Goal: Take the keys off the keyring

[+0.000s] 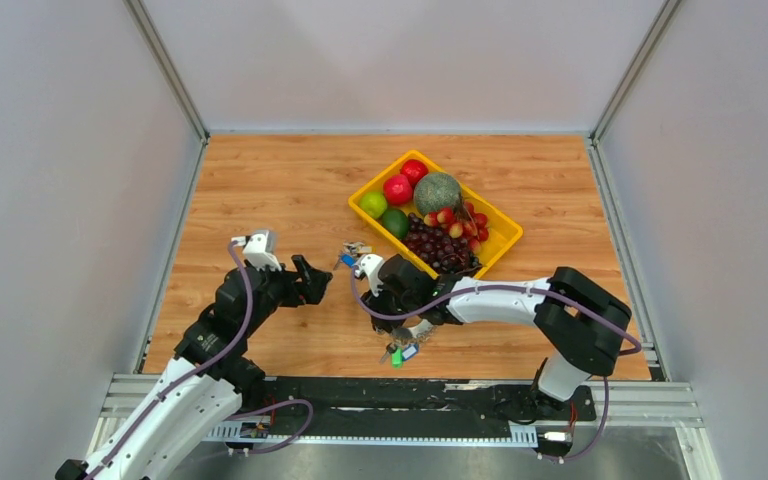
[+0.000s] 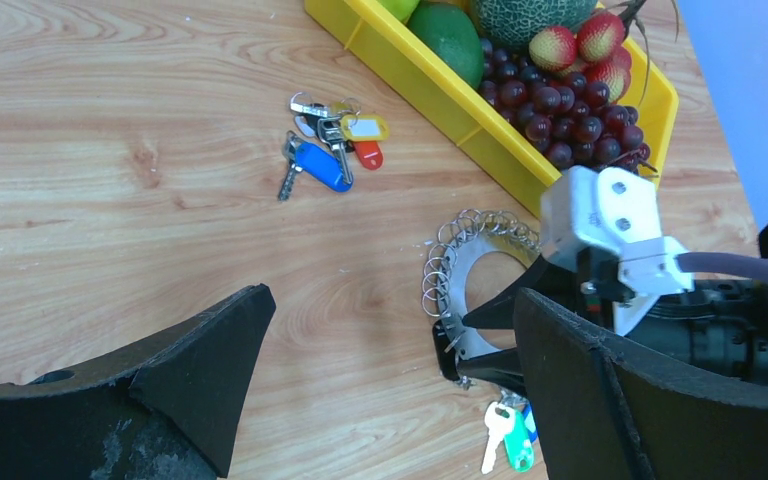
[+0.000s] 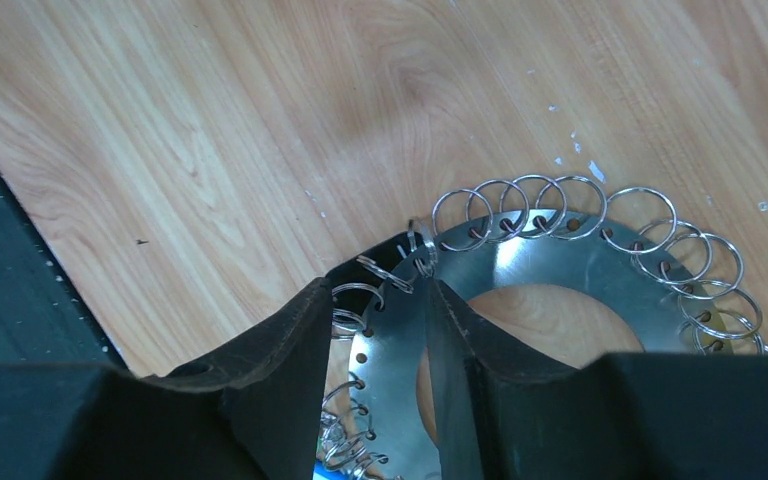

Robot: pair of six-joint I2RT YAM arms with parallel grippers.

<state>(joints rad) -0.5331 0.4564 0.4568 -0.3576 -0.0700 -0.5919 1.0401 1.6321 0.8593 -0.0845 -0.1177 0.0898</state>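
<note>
yellow tray (image 1: 505, 238) toward the desk's (image 1: 260, 180) far right holds grapes (image 1: 438, 248), melon (image 1: 437, 190), other fruit; near the front edge right jaws are closing on the keyring (image 3: 560, 260), left jaws apart over bare desk.

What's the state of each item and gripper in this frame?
left gripper: open, empty.
right gripper: closing on the keyring band.
keyring: not yet clamped.
keys: on the keyring, not yet removed.
small key bunch: lying loose, untouched.
yellow tray: full of fruit.

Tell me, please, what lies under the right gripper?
The keyring, its band between the fingers of the right gripper. The green-capped key pokes out beside it; the fingers cover part of the ring.
</note>
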